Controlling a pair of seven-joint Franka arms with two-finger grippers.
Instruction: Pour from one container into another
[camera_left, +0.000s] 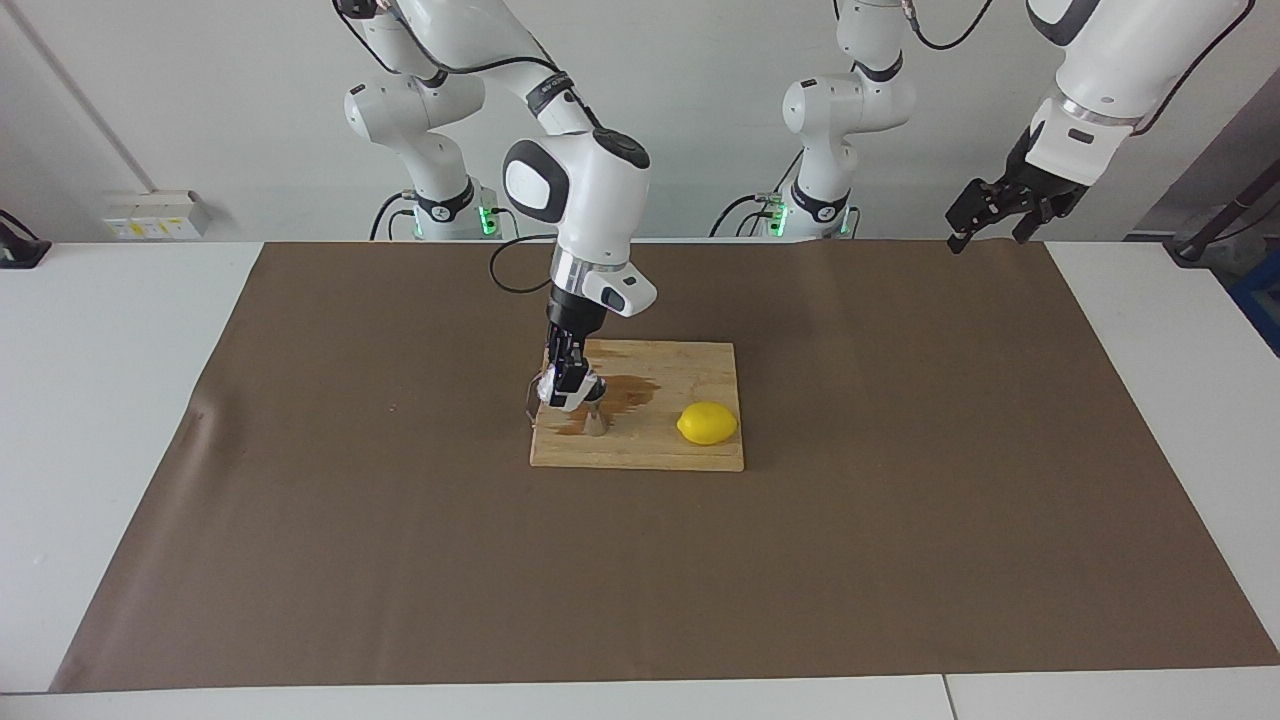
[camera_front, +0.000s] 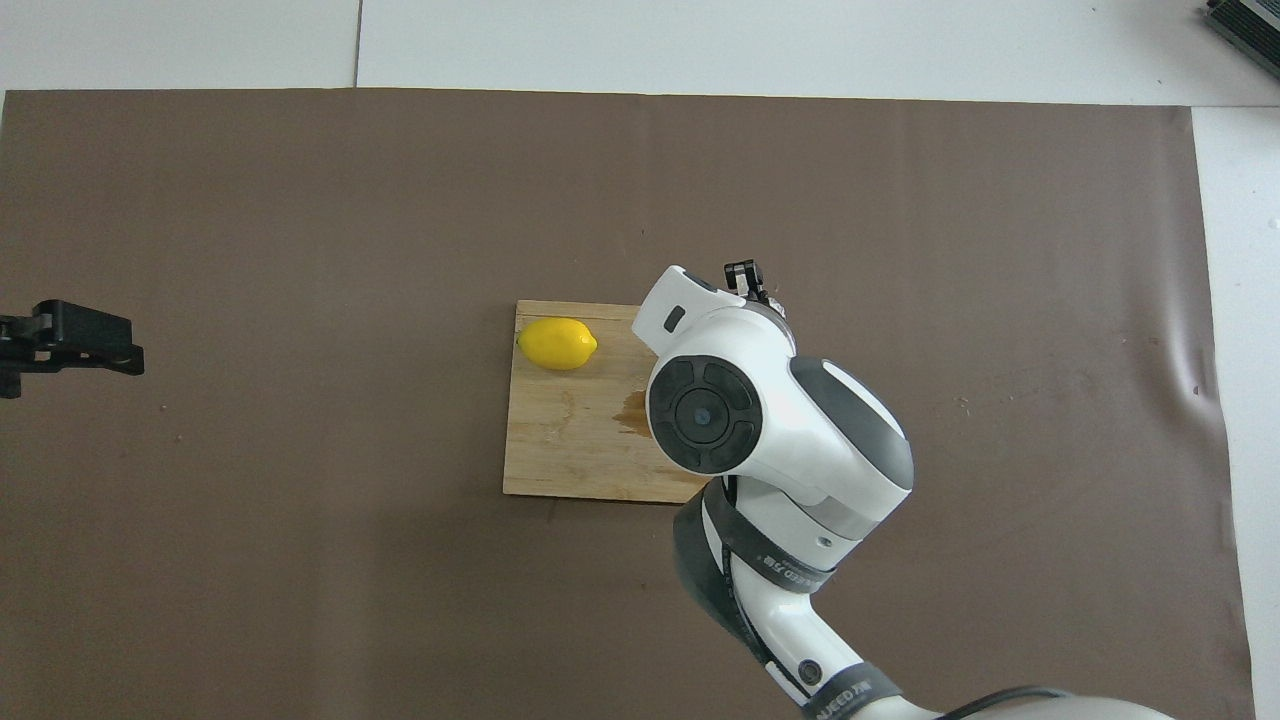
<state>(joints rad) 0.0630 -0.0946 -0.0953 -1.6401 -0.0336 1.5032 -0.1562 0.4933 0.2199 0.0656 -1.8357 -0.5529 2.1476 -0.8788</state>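
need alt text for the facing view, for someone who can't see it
The right gripper holds a small white cup over a steel jigger on a wooden board, beside a lemon. The left gripper waits, open, above the table's edge.

A small crinkled white cup, gripped in the right pincer, tilts over a steel jigger standing upright on the wooden cutting board.

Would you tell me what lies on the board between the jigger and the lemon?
A dark, wet-looking stain lies between jigger and lemon, shown in the facing view.
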